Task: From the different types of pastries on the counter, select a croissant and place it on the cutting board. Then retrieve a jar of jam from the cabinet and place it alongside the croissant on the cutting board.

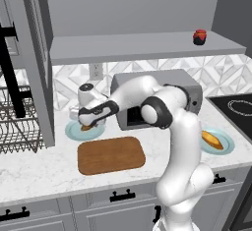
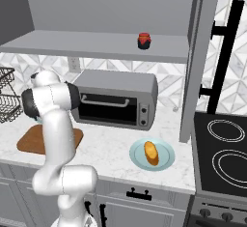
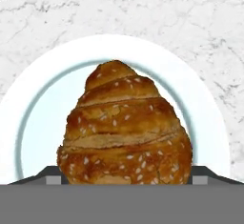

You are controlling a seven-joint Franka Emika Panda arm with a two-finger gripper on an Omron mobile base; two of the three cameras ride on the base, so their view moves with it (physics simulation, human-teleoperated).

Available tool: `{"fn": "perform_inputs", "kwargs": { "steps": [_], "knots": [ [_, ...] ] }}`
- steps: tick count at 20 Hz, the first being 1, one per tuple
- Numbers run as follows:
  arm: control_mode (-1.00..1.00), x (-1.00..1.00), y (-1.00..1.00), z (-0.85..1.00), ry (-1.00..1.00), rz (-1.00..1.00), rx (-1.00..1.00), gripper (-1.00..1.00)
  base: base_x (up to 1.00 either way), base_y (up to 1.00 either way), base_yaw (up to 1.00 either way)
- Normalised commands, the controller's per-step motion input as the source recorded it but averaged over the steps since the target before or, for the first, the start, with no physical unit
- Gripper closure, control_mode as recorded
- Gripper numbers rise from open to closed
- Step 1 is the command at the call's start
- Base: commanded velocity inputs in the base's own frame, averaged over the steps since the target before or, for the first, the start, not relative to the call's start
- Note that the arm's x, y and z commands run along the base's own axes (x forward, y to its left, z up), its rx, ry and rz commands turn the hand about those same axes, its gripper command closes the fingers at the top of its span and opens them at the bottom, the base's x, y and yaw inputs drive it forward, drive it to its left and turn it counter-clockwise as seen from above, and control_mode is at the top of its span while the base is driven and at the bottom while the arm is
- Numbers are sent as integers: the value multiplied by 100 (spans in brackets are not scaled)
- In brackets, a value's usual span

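So the hand view is basically all croissant [image 3: 126,127]: golden-brown, ridged, dotted with seeds, sitting on a light blue plate [image 3: 200,99] on the white marble tabletop [image 3: 190,18]. The two dark fingers [image 3: 52,174] poke up at either side of its wide end, one left and one right, so they're spread with the pastry right between them. Can't honestly tell if they're touching it yet.

The left base view gives the wider picture. The arm is bent over to the left with the gripper [image 1: 87,125] down on the plate [image 1: 74,132], and only a sliver of croissant [image 1: 85,128] shows under it. The cutting board [image 1: 111,155] lies just in front of that plate, nothing on it. Off to the right is the other plate [image 1: 225,139] with the longer orange-yellow pastry [image 1: 212,140].

The right base view has the arm blocking the croissant's spot, but the toaster oven [image 2: 118,98] and the other pastry [image 2: 151,152] are much clearer there, plus a corner of the cutting board [image 2: 29,141].

The jar of jam [image 1: 199,37] is up on the grey shelf [image 1: 138,45], well apart from everything else.
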Motion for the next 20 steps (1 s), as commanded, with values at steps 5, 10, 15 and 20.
{"fn": "perform_inputs", "kwargs": {
  "steps": [5, 10, 15, 20],
  "knots": [
    [-100, -64, -11, 93, 0, -9, 0, 100, 0, 0, 0],
    [-100, -74, 0, 13, 5, -3, 0, 100, 0, 0, 0],
    [-100, -70, -1, 0, 4, 0, 0, 100, 0, 0, 0],
    [-100, -48, 0, -2, 6, 0, -2, 100, 0, 0, 0]
  ]
}}
